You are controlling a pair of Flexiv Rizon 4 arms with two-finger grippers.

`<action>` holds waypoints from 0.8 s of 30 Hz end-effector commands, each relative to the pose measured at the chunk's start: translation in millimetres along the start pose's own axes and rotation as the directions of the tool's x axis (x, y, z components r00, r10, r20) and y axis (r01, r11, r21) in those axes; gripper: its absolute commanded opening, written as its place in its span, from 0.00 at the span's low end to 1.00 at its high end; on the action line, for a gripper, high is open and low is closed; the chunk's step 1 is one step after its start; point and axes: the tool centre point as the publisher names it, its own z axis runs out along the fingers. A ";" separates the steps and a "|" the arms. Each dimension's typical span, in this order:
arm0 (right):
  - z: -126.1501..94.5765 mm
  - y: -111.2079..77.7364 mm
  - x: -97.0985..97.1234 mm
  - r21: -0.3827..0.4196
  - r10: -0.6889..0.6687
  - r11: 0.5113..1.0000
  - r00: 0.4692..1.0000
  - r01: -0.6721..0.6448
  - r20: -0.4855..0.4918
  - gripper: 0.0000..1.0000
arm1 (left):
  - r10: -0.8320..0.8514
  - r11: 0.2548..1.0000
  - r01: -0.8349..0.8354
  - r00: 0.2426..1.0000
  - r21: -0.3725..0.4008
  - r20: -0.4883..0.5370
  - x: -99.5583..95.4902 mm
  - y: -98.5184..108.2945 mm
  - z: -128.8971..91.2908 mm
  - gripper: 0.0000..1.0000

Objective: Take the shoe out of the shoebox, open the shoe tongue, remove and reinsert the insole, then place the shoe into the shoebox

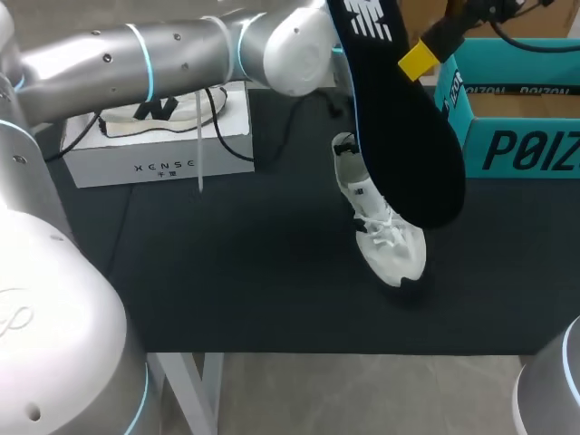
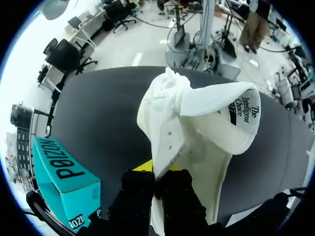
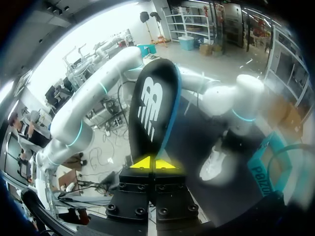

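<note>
Status: pinching one side edge of the black insole (image 3: 150,110) in the right gripper (image 3: 155,164), fingers closed flat against it, holding it up over the table (image 1: 227,263). Clamping the white shoe (image 2: 197,128) by its upper edge in the left gripper (image 2: 156,173), fingers nearly together. Seeing that grip from the left wrist only. Losing it behind the insole in the head view, while catching the shoe there toe-down beside the teal shoebox (image 1: 517,118).

Head view overhead, looking down; wrist views close-up, outward; all share shoe (image 1: 391,249).
</note>
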 end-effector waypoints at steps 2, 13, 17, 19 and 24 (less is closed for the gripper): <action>-0.3 2.2 -0.6 0.005 0.001 1.000 1.000 -0.001 0.000 0.00 | 0.225 0.973 -0.229 0.943 0.012 -0.244 -8.4 -1.0 5.7 0.00; -0.3 2.2 -0.6 0.005 0.001 1.000 1.000 -0.001 0.000 0.00 | 0.275 0.960 -0.275 0.907 0.047 -0.317 -14.7 -16.8 18.4 0.00; -0.3 2.2 -0.6 0.005 0.001 1.000 1.000 -0.001 0.000 0.00 | 0.266 0.964 -0.259 0.910 0.066 -0.318 -15.3 -19.8 30.8 0.00; -0.3 2.2 -0.6 0.005 0.001 1.000 1.000 -0.001 0.000 0.00 | 0.258 0.966 -0.243 0.910 0.085 -0.325 -15.0 -21.9 37.9 0.00; -0.3 2.2 -0.6 0.005 0.001 1.000 1.000 -0.001 0.000 0.00 | 0.274 0.962 -0.253 0.900 0.106 -0.338 -14.1 -27.7 53.6 0.00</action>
